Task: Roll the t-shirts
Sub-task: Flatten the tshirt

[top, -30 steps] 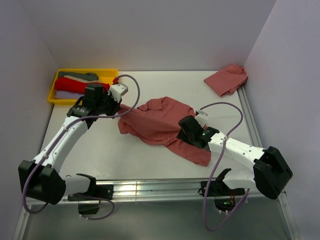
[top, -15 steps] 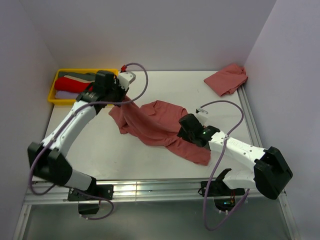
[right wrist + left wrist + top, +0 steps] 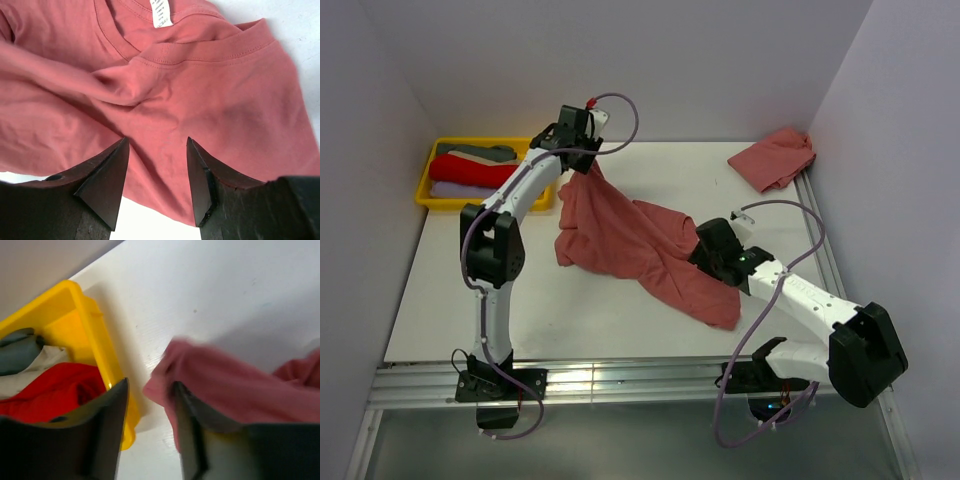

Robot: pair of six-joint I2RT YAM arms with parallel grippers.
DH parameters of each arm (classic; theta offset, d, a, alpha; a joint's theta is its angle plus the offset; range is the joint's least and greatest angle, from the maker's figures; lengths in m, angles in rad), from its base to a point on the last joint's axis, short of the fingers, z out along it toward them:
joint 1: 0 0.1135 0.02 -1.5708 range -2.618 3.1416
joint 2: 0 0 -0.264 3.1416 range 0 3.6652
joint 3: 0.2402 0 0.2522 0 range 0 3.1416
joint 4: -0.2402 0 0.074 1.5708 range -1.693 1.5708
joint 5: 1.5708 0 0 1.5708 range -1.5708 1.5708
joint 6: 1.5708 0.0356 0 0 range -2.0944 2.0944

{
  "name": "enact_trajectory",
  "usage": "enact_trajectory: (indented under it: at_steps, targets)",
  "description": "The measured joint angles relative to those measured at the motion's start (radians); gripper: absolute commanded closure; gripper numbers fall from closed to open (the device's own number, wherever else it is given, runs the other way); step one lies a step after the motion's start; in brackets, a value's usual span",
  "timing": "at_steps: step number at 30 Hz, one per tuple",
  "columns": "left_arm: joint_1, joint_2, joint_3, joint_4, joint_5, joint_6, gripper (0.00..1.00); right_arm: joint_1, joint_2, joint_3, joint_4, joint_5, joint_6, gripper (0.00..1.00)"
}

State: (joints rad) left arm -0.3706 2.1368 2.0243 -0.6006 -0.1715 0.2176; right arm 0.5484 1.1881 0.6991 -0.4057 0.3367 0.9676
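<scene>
1. Writing: the only label seen was a white neck tag (image 3: 161,12) sewn inside the ribbed collar (image 3: 200,49) of the spread t-shirt (image 3: 620,235). It carried dark print, too small to read.
2. Left jaws: the left arm (image 3: 510,195) was stretched out, with its jaws just right of the yellow tray (image 3: 544,148), at the tray's far corner. The jaws stood partly apart, and bare worktop (image 3: 510,290) showed through the gap. A blurred corner of the spread t-shirt sat at the tip of one jaw and reached into the gap. It was not pinched, and I could not tell whether the cloth touched that jaw.
3. Right jaws: the right arm (image 3: 800,298) held its jaws well right of the tray and nearer the arm bases, over the collar area of the same shirt. The jaws were wide apart, with flat cloth between the tips and nothing gripped.
4. The spread t-shirt lay on the worktop right of the tray. It rose to a peak beside the tray's right end and trailed away from the tray toward the near edge.
5. The second t-shirt (image 3: 772,157) lay crumpled, well apart from the tray, across the worktop along the same far edge.
6. The tray held a red cloth (image 3: 470,170), a grey cloth (image 3: 485,152) and a pale cloth (image 3: 40,365).
</scene>
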Motion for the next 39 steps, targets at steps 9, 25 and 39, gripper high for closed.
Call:
enact_trajectory:
  at_steps: [9, 25, 39]
  targets:
    - [0.04, -0.174, -0.34, -0.032, 0.056, -0.017, 0.33, -0.005, -0.04, -0.053, -0.003, -0.008, 0.005, 0.41]
    - [0.114, -0.567, -0.913, -0.034, 0.289, 0.007, 0.62, -0.019, -0.284, -0.165, -0.118, 0.005, 0.047, 0.41]
    - [0.096, -0.459, -0.958, 0.066, 0.319, -0.034, 0.51, -0.045, -0.332, -0.21, -0.15, -0.005, 0.06, 0.38]
